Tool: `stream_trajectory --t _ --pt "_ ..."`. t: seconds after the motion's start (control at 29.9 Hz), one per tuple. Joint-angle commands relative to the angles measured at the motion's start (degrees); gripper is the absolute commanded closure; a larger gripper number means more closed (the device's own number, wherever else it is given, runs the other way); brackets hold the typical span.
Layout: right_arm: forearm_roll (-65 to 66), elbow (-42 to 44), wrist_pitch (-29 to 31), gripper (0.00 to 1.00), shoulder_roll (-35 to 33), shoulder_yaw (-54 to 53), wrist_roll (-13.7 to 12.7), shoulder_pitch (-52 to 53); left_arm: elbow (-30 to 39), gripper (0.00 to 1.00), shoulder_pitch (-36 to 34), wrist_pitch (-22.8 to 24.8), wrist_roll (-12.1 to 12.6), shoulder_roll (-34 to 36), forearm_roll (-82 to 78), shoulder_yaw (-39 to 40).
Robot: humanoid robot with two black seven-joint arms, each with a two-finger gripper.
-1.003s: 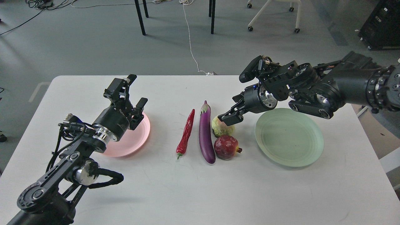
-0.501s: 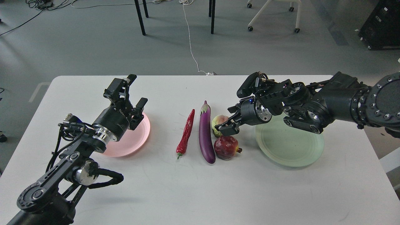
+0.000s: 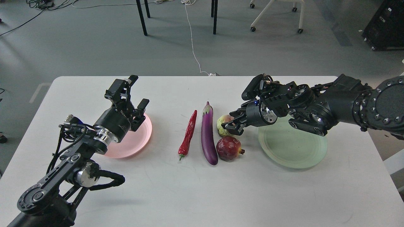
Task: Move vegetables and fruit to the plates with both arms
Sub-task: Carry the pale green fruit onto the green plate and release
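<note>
A red chili pepper, a purple eggplant, a dark-red pomegranate and a yellow-green fruit lie together mid-table. My right gripper comes in from the right, low over the table. Its fingers are closed against the yellow-green fruit, which rests on the table. The pale green plate lies under my right arm. My left gripper is open and empty, raised over the far edge of the salmon-pink plate.
The white table has bare surface along its front. The pomegranate touches the eggplant, right below my right gripper. Beyond the table are chair and table legs and a white cable on the grey floor.
My right arm has come down to the yellow-green fruit, and its fingers have drawn in around it. The fruit has shifted slightly. My left arm has not moved.
</note>
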State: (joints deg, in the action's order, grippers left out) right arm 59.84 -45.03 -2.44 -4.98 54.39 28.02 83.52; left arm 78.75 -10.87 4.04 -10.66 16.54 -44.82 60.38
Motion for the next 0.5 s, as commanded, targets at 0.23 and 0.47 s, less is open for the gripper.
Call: stream_trajectory --t 0.23,0.47 --pt "4.2 -11.1 -0.1 0.61 -15.9 0.4 0.0 11.4 0.0 0.02 -0.1 0.1 0.0 0.2 0.0 0.0" --pt "10.0 -10.8 -0.1 0.60 -23.2 5.5 0.0 9.9 0.0 0.02 -0.1 0.2 0.0 0.1 0.0 -0.1"
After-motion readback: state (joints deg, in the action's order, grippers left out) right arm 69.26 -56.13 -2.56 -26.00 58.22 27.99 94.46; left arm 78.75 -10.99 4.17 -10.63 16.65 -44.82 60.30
